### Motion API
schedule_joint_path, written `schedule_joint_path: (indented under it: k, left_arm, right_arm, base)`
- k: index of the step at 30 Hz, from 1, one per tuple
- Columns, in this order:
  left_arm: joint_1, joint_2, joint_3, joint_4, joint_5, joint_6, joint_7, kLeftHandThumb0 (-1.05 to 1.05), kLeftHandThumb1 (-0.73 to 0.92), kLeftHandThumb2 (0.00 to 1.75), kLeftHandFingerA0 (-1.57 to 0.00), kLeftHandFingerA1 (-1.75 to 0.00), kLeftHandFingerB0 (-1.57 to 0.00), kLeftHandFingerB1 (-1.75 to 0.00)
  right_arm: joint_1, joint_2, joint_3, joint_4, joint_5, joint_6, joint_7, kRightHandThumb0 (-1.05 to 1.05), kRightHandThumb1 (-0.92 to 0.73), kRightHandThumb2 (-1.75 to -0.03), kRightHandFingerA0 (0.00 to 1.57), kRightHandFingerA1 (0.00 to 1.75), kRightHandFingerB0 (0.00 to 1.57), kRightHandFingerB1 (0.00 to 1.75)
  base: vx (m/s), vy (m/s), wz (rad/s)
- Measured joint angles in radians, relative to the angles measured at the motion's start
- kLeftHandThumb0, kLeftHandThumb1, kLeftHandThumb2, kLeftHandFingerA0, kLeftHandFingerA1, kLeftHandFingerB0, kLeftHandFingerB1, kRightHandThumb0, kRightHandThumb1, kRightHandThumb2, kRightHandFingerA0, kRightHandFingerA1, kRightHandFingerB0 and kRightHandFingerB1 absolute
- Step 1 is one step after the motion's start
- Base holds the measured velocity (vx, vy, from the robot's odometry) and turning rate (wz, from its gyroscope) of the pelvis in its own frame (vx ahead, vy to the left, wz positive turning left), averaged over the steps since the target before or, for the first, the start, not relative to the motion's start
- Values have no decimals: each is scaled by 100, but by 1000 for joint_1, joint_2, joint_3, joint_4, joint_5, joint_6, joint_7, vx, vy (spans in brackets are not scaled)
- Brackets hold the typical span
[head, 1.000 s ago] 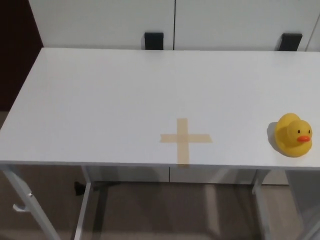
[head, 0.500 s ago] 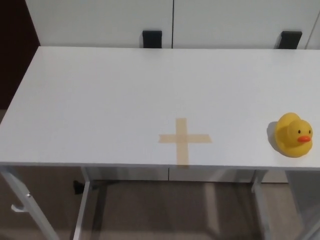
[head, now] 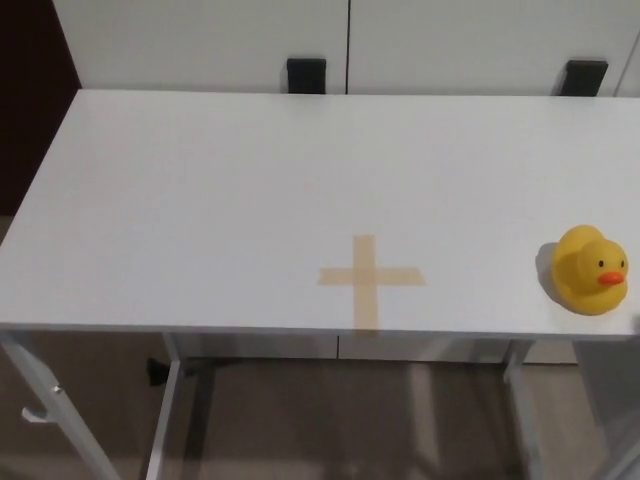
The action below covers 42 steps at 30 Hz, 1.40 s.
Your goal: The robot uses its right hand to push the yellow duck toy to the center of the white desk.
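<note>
The yellow duck toy (head: 590,269) is sitting near the front right corner of the white desk (head: 220,190), well apart from the tan tape cross (head: 369,278). Neither hand is showing, so their state cannot be told. The right hand should be meeting the duck's outer flank low, pushing leftward toward the cross without tipping it.

Duck (head: 590,270): smooth yellow plastic or rubber, slight sheen, orange beak. Desk (head: 250,190): white, smooth, matt top. Tape cross (head: 368,280): tan, matt, papery. Legs (head: 165,420): white painted metal.
</note>
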Motion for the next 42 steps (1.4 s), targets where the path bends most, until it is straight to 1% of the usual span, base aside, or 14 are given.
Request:
schedule_joint_path:
  k: [1, 2, 3, 7, 8, 9, 18, 19, 28, 29, 31, 32, 41, 42]
  left_arm:
    - [1, 0, 0, 0, 0, -3, 0, -7, 55, 82, -91, -87, -87, -86]
    - [1, 0, 0, 0, 0, -3, 0, -7, 55, 82, -91, -87, -87, -86]
    - [1, 0, 0, 1, -1, -6, 0, -7, 56, 85, -92, -88, -88, -86]
    - [0, -3, -1, 0, -1, -6, 0, -8, 58, 84, -89, -85, -85, -85]
    - [0, -3, -2, 0, -1, -6, 0, -8, 58, 84, -89, -85, -85, -85]
    - [0, -3, -4, 1, -1, -6, 0, -8, 56, 83, -94, -87, -89, -88]
    - [-5, -4, -7, 7, -2, -6, 0, -8, 52, 84, -93, -88, -88, -88]
    - [-5, -4, -7, 6, -2, -6, 0, -8, 56, 85, -91, -86, -88, -88]
    - [-7, -4, -14, 5, -2, -6, 2, -6, 59, 89, -88, -84, -84, -86]
    - [-7, -4, -14, 5, -2, -6, 2, -8, 58, 87, -92, -87, -87, -88]
    - [-6, -4, -20, 4, -1, -6, 3, -8, 58, 87, -92, -87, -87, -88]
    - [-6, -4, -20, 4, -1, -6, 3, -6, 56, 89, -92, -87, -88, -88]
    - [-1, -4, -23, 4, -1, -6, 5, -9, 59, 85, -91, -87, -87, -87]
    - [-1, -4, -23, 4, -1, -6, 5, -6, 56, 92, -89, -86, -85, -87]
  right_arm:
    - [-20, 0, 12, 6, -1, 3, 7, -72, -92, -71, 33, 43, 18, 33]
    - [-20, 0, 12, 6, -1, 3, 7, -72, -92, -71, 33, 43, 18, 33]
    - [-41, 0, 29, 14, -3, 8, 10, -72, -77, -105, 25, 52, 15, 46]
    - [-125, 4, 85, 89, -18, 1, 23, -75, -77, -110, 26, 53, 16, 46]
    - [-132, 5, 90, 102, -20, -1, 24, -75, -77, -110, 26, 53, 16, 46]
    - [-147, 8, 102, 127, -23, -7, 27, -81, -92, -76, 29, 44, 16, 34]
    - [-256, 47, 193, 365, -55, -81, 51, -84, -92, -77, 29, 46, 18, 37]
    - [-260, 48, 198, 378, -58, -88, 51, -89, -84, -86, 33, 51, 21, 42]
    - [-300, 103, 217, 527, -73, -159, 49, -82, -92, -79, 35, 50, 19, 39]
    - [-300, 103, 217, 527, -73, -159, 49, -81, -78, -113, 31, 56, 18, 49]
    - [-306, 122, 212, 542, -70, -168, 49, -81, -78, -113, 31, 56, 18, 49]
    - [-306, 122, 212, 542, -70, -168, 49, -82, -92, -81, 36, 47, 22, 37]
    - [-327, 172, 205, 561, -58, -177, 51, -81, -92, -79, 36, 46, 22, 38]
    - [-327, 172, 205, 561, -58, -177, 51, -88, -89, -86, 35, 47, 20, 39]
  base:
    - [0, 0, 0]
    - [0, 0, 0]
    - [0, 0, 0]
    - [0, 0, 0]
    - [0, 0, 0]
    - [0, 0, 0]
    - [0, 0, 0]
    - [0, 0, 0]
    - [0, 0, 0]
    - [0, 0, 0]
    - [0, 0, 0]
    - [0, 0, 0]
    - [0, 0, 0]
    - [0, 0, 0]
